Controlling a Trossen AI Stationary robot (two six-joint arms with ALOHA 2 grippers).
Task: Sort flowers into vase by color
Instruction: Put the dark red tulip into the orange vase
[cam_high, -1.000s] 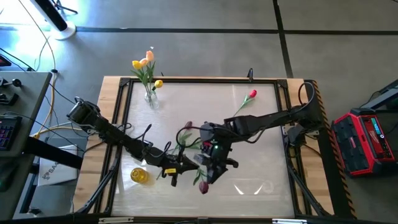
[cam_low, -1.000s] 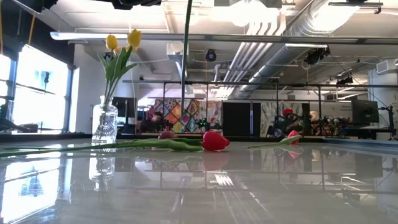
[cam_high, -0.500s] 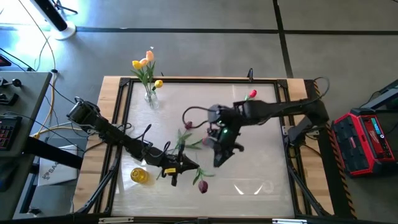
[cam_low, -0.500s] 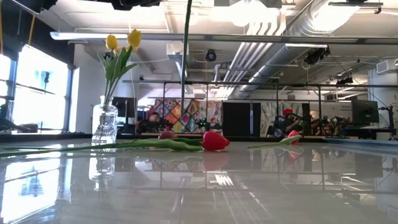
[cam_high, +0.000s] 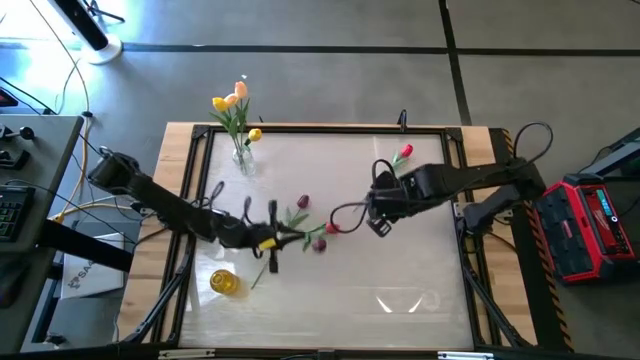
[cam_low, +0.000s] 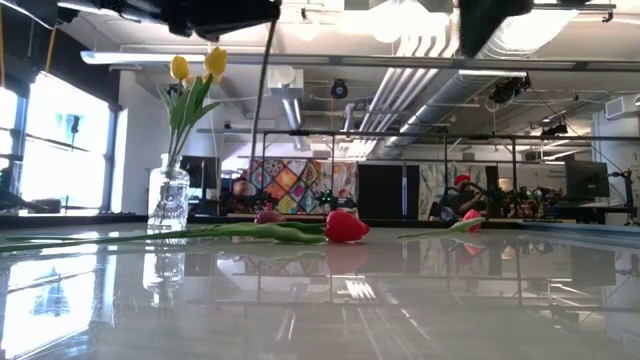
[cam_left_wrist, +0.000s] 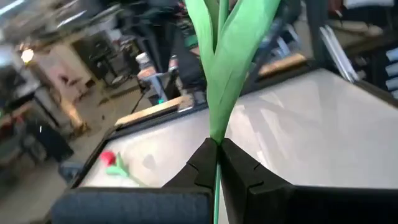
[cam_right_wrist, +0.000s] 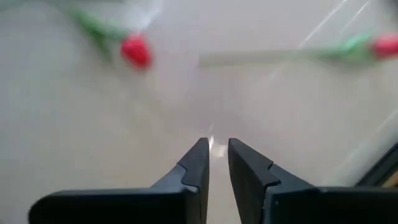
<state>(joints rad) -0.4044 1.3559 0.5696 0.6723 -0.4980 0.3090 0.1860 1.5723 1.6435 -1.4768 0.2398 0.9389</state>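
Left hand: our left hand (cam_high: 268, 238) sits over the middle-left of the worktop (cam_high: 400, 290), fingers pinched tight on a green tulip stem (cam_left_wrist: 217, 134); in its wrist view the stem runs up between the closed fingers with leaves fanning above.

Right hand: our right hand (cam_high: 377, 224) hangs over the centre-right of the worktop, fingers nearly together with only a thin slit between them and nothing in them.

What changed: a second ago both hands were crowded together near the front-centre. The right arm has since drawn back toward its own side, and the left hand has shifted up and away from the front edge with the stem.

Meaning: we judge this as a hand-over just finished, leaving the left hand as sole carrier of the flower.

Flowers: the vase (cam_high: 241, 157) at the far-left corner holds yellow and peach tulips (cam_high: 229, 101). A red tulip (cam_high: 404, 152) lies near the far-right edge, and dark maroon heads (cam_high: 319, 243) lie by the left hand. A yellow object (cam_high: 224, 282) sits at the front-left.

Remaining: several flowers lie loose, so sorting looks far from done.
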